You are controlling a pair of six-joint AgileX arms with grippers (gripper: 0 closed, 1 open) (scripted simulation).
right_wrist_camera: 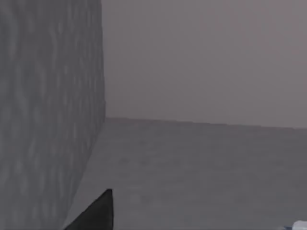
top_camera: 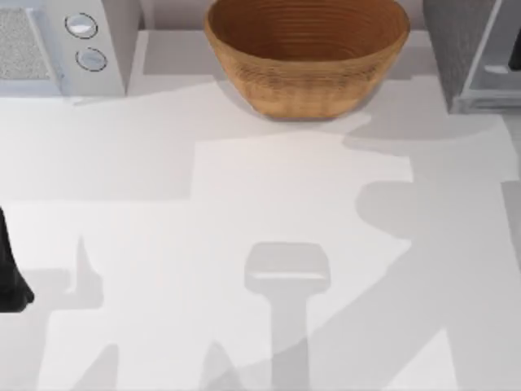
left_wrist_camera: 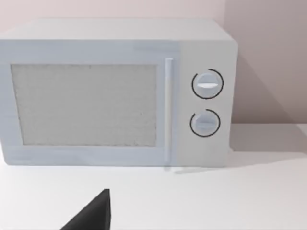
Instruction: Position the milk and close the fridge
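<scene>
Three big things sit along the back of a plain white table (top_camera: 269, 204), and the front and middle of it carry nothing but soft grey shadows. Behind the table is a pale, pinkish wall (left_wrist_camera: 264, 48).

Going by the top view: a light grey microwave (top_camera: 49, 45) with two round knobs is in the back left corner, a wide wicker basket (top_camera: 306, 57) is at back centre, and the fridge (top_camera: 456, 41) is in the back right corner, partly cut off by the edge. It's grey and speckled, with a smoother, lighter door panel (top_camera: 492, 69) on the side facing the table. I can't tell if that door is shut or ajar. The basket stands between the two appliances and touches neither.

The left arm (top_camera: 10, 277) is a dark shape at the far left edge, well short of the microwave. Its wrist view looks straight at the microwave's front, with a black wedge of the left gripper (left_wrist_camera: 93, 213) low in the shot. Spread or closed, can't tell.

The right wrist view is dim. The right gripper (right_wrist_camera: 96, 213) is close alongside the fridge's speckled wall, and again I can't tell how it's set. A tiny pale sliver (right_wrist_camera: 300, 225) with a hint of blue sits in that view's corner, too small to name.
</scene>
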